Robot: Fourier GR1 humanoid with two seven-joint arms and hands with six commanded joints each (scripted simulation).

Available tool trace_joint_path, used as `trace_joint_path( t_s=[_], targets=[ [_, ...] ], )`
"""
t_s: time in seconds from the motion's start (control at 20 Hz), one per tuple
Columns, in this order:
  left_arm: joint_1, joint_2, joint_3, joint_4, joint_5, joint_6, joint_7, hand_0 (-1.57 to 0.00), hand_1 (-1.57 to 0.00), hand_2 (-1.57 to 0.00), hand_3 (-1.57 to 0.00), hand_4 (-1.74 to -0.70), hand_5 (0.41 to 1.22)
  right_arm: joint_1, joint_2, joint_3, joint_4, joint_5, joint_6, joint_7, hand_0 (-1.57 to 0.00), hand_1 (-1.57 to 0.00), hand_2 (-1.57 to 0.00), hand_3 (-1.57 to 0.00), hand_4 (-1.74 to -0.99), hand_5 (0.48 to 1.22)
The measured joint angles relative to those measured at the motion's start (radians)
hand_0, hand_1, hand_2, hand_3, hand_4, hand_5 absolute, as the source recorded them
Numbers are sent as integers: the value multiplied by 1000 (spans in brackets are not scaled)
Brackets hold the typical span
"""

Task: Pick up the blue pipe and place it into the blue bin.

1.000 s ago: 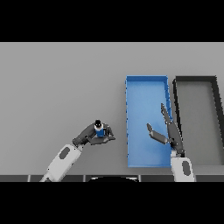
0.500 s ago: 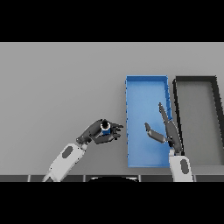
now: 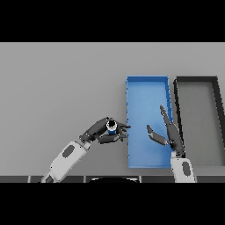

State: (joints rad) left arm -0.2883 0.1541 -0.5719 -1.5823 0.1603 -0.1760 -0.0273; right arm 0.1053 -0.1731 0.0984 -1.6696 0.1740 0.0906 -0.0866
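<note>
Grey counter [image 3: 57,83] fills the head view, plain and flat from edge to edge. Toward its right side two long rectangular bins are set side by side, their long sides running away from the robot. The dark bin [image 3: 215,88] lies farthest right, with black walls and a grey floor. Just beside it on the left lies the blue bin [image 3: 145,79], its walls and floor a bright blue; a narrow strip of counter is seen between the two.

A white and grey arm is brought in from the lower left, and the left hand [image 3: 100,130] at its end is placed just left of the blue bin's near left wall, with the fingertips reaching almost to that wall. Its fingers and thumb are curled round the blue pipe [image 3: 111,128], which is clamped between them. The pipe is seen end-on as a short blue piece with a pale ring around a dark opening at the top. It is held outside the bin, close beside the left wall.

The right hand [image 3: 170,133] is shown over the near right part of the blue bin, its fingers straight and spread apart, its thumb stretched to the left, with nothing held.
</note>
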Motion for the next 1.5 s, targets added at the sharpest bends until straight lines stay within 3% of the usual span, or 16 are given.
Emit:
trace_joint_path(
  t_s=[0.35,0.45,0.55,0.6,0.7,0.9,1.2,1.4,1.5],
  targets=[
    [3,5,-2,0,-11,2,28,-1570,-1570,-1570,-1441,-1730,1220,-56,-14,-15,42,-14,14,25,1,1,1,1,-1229,687],
    [2,-4,-4,-5,-7,1,20,-1570,-1570,-1571,-1440,-1730,1220,-63,-13,-13,42,-20,21,-2,1,1,1,1,-1215,669],
    [5,-10,-5,7,-13,5,21,-1571,-1571,-1571,-1441,-1731,1221,-65,-22,-23,-4,-132,110,-45,1,1,1,1,-1231,620],
    [1,-7,-2,12,-13,0,14,-1571,-1571,-1571,-1440,-1731,1221,-70,-34,-28,-36,-204,162,-30,1,1,1,1,-1242,584],
    [8,-8,-4,13,-11,-4,6,-1571,-1571,-1571,-1443,-1731,1221,-115,-82,-49,-88,-340,238,63,1,1,1,1,-1271,537],
    [2,-2,-7,3,-22,-6,1,-1571,-1571,-1571,-1443,-1731,1221,-184,-151,-2,-205,-550,360,224,1,1,1,1,-1331,507],
    [-6,-2,-12,7,-42,-1,23,-1571,-1571,-1571,-1440,-1730,1221,-365,-216,85,-272,-659,441,365,1,1,1,1,-1328,486],
    [-3,-2,-11,1,-30,-15,7,-1571,-1571,-1571,-1444,-1728,1221,-460,-184,154,-260,-650,471,406,1,1,1,1,-1307,497],
    [-13,-3,-2,4,-22,-27,-14,-1571,-1571,-1571,-1490,-1627,1221,-487,-155,188,-244,-610,491,403,1,1,1,1,-1270,510]
  ],
)
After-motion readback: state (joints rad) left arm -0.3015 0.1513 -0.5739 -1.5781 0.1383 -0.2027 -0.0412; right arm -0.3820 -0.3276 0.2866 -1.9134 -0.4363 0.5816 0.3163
